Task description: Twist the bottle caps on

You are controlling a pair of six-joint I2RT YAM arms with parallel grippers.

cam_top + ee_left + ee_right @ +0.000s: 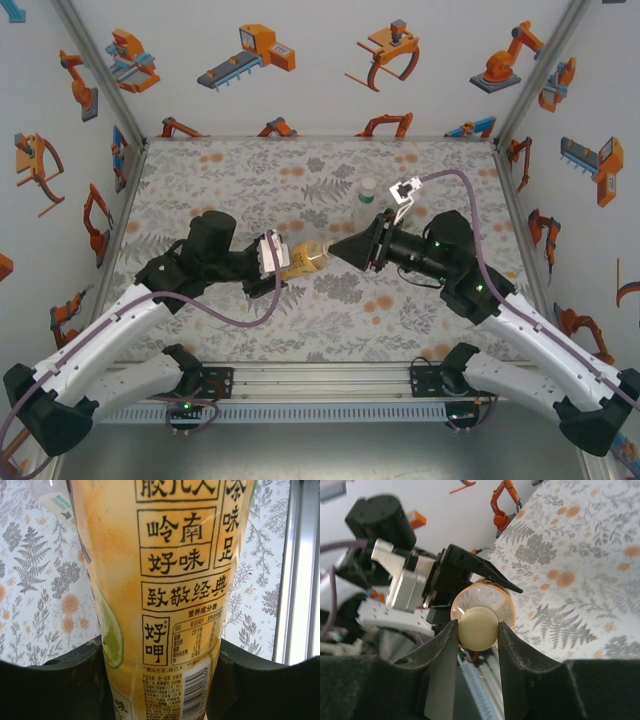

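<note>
Amber bottle (305,258) held on its side over the middle of the flowered table (250,180). My left gripper (283,262) is clamped round its labelled body, and my right gripper (477,624) is pinched tight on the cream cap (476,630) at the bottle's mouth. Cap and neck meet end to end; how deep the cap sits on the thread I cannot tell. I judge this cap to be mid-tightening, not finished. Just behind the right gripper a slim clear bottle (367,196) stands upright toward the table's far side, something pale on top. Whether that is a seated cap is too small to read, so I count it as work probably left.
</note>
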